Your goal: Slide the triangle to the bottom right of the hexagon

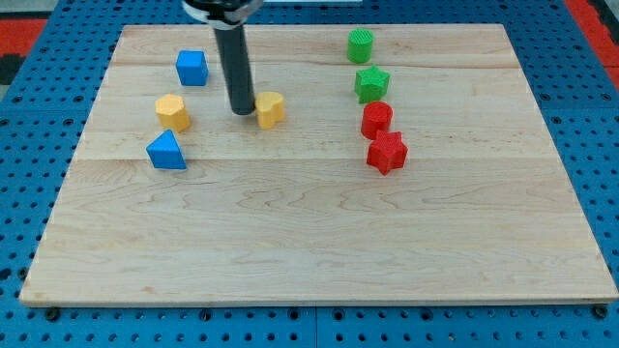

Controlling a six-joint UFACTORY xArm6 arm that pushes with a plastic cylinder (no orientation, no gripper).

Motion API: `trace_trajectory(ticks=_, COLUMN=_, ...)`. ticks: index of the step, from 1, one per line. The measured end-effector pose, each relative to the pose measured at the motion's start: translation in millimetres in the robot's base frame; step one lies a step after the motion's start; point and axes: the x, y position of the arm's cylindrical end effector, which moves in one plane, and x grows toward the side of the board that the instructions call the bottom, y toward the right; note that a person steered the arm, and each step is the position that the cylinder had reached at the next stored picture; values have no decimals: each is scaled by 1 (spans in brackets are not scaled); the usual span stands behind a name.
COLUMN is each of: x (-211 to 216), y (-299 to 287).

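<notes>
My tip [242, 112], the lower end of a straight dark rod, rests on the pale wooden tabletop [319, 242]; this end effector has no jaws to open or close and grips nothing. It stands just beside the left face of a yellow heart-shaped block [271, 109], too close to tell whether they touch. Farther to the view's left sits the yellow hexagon block [172, 112], and just below it the blue triangle block [166, 151], slightly to the hexagon's left. A blue cube [191, 68] lies above the hexagon. On the view's right, four blocks form a column: a green cylinder [361, 44], a green star [371, 84], a red rounded block [376, 120] and a red star [386, 152]. The lower half of the tabletop is open wood. A blue perforated surface [580, 58] surrounds the board.
</notes>
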Motion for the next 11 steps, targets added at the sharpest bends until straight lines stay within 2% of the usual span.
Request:
trace_trajectory(ticks=1, x=26, y=-18)
trace_trajectory(ticks=2, x=92, y=14)
trace_trajectory(ticks=3, x=119, y=-48)
trace_trajectory(ticks=4, x=123, y=-135)
trace_trajectory(ticks=5, x=119, y=-185)
trace_trajectory(ticks=6, x=104, y=-164)
trace_trajectory(ticks=7, x=92, y=-108)
trace_trajectory(ticks=8, x=83, y=-164)
trace_trajectory(ticks=9, x=81, y=-144)
trace_trajectory(ticks=10, x=81, y=-72)
trace_trajectory(ticks=11, x=104, y=-111)
